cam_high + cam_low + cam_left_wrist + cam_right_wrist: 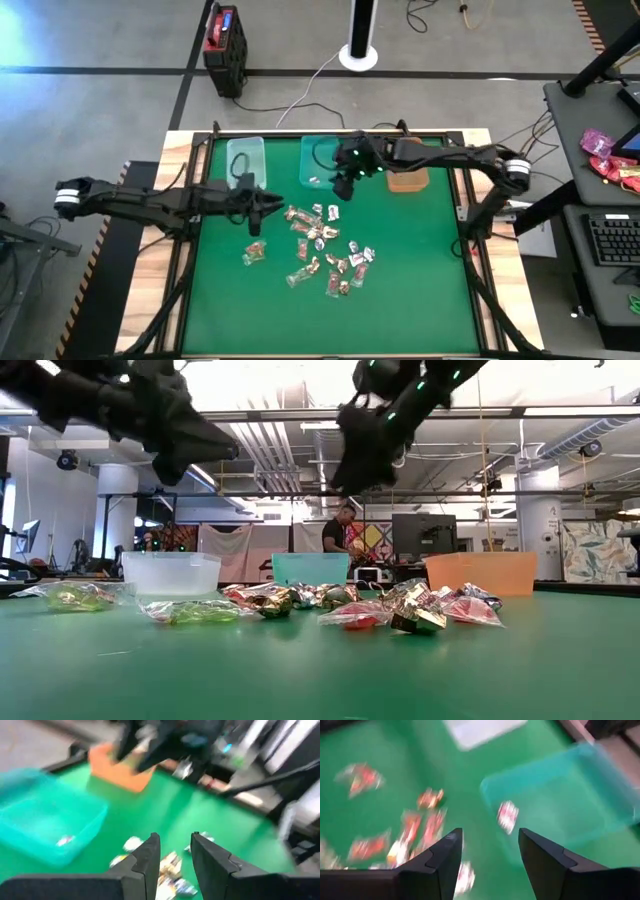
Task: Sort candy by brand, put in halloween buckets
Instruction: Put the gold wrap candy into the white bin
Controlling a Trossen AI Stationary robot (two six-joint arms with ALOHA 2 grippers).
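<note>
Three bins line the far edge of the green table (420,290): a pale clear bin (246,158), a teal bin (322,160) and an orange bin (408,180). The right gripper (343,188) hangs above the near edge of the teal bin, its fingers (442,857) standing wide with nothing between them; a silvery-white and red sweet (507,816) shows just inside the bin's wall, whether falling or already settled is hard to say. The left gripper (268,206) moves just beside the loose pile of candy (322,250) in mid-table, fingers (145,862) narrowly parted and empty. A person works at a screen in the room behind. To do this drop well, the right arm would best keep its opening over the bin's interior rather than its rim, then lift clear before swinging toward the pile, so the bin's wall is not clipped. Most of the candy looks unsorted.
</note>
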